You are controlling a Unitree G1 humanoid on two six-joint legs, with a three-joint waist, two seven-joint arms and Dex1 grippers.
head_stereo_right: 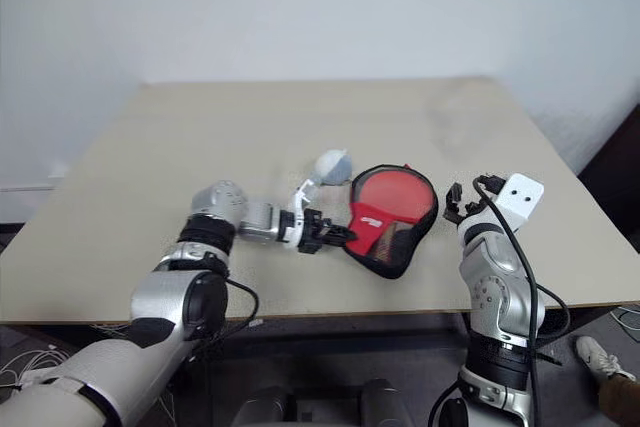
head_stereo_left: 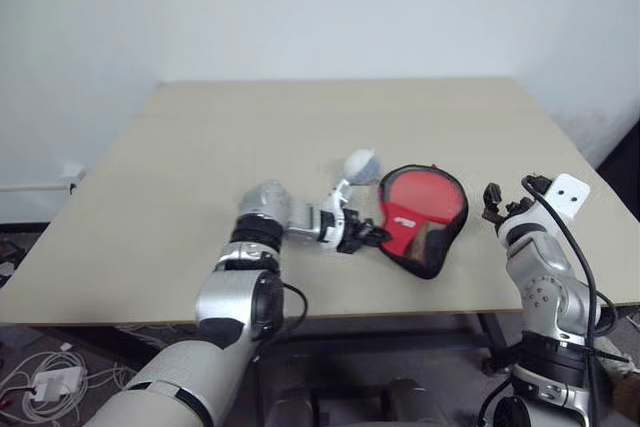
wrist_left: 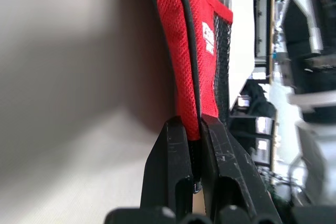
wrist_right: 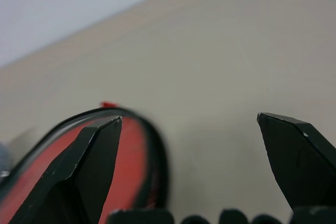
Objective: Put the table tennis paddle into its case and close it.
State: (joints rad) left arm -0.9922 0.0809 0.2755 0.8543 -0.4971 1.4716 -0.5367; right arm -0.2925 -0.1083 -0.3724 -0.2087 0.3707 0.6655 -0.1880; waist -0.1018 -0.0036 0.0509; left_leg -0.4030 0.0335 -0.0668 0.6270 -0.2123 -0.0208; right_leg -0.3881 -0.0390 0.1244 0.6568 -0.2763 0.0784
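A: Head views: a tan table (head_stereo_left: 200, 147) by a white wall; the case (head_stereo_left: 425, 209) lies near the front edge, right of middle.

B: Left wrist view: the left gripper (wrist_left: 193, 145) pinches the case's edge; the table tennis paddle seems inside; closing is left.

A: Right wrist view: the right gripper (wrist_right: 189, 124) gapes, holding nothing.

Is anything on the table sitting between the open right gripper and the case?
Nothing visible. Bare table separates the right gripper from the case. The left gripper, shut on the case's far edge, and the grey lump are beyond it.

Soft even light, blurred wrist-view backgrounds.
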